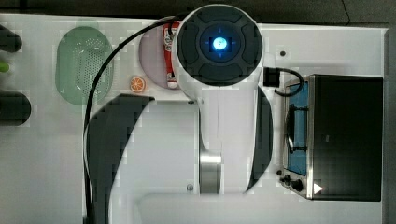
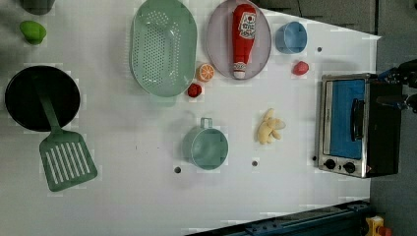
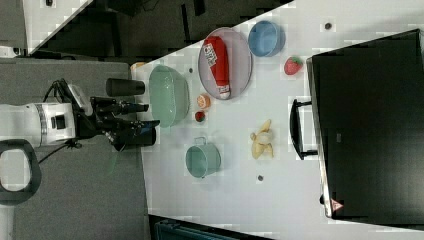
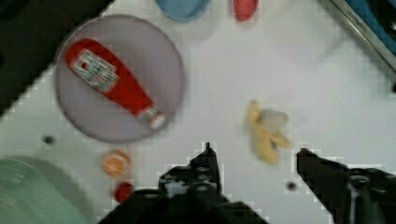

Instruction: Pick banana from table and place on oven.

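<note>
The gripper, fingers spread apart and empty, hangs high above the table with the banana seen just beyond its fingertips in the wrist view. The banana lies free on the white surface between the teal cup and the oven, near the oven's glass door. A sound grasp likely calls for a straight descent centred on the lumpy body, fingers straddling its narrower width, before lifting to the oven's black top.

Banana between cup and oven
</note>
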Controlling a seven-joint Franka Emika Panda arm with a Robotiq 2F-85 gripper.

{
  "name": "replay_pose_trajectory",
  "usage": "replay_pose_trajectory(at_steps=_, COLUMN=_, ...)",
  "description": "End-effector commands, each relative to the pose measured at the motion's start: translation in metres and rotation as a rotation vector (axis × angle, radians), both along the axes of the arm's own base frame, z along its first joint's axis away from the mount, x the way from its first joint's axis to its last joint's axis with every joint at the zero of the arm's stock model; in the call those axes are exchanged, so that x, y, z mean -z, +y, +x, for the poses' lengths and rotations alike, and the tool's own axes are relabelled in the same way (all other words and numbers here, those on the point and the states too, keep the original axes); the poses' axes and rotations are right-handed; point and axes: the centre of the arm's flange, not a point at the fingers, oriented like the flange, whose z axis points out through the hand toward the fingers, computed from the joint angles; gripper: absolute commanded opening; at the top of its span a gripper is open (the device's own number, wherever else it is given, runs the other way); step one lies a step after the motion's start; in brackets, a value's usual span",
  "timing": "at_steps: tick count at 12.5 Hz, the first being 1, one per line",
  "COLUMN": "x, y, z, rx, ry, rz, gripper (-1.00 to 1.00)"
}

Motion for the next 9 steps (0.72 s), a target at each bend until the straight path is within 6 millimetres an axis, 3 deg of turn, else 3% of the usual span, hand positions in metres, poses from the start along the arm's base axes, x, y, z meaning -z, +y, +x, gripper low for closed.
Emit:
replay_pose_trajectory(at_steps=1, x=-0.079, y=-0.023, z=-0.155, rx=0.112, ry=-0.021, rz=0.022, gripper=0.59)
replay_pose_trajectory(at_steps=3, x=-0.079, y=-0.022, z=-0.154, rx=0.110, ry=-0.021, rz=0.021, gripper=0.99)
replay_pose_trajectory(at_steps=6, x=-0.064, y=-0.022, z=-0.144, rx=0.110, ry=-0.001, rz=0.020, gripper=1.00)
replay_pose_trajectory(at_steps=9, x=-0.015, y=-0.022, z=-0.118, rx=0.110, ry=0.066, rz=0.018, gripper=1.00)
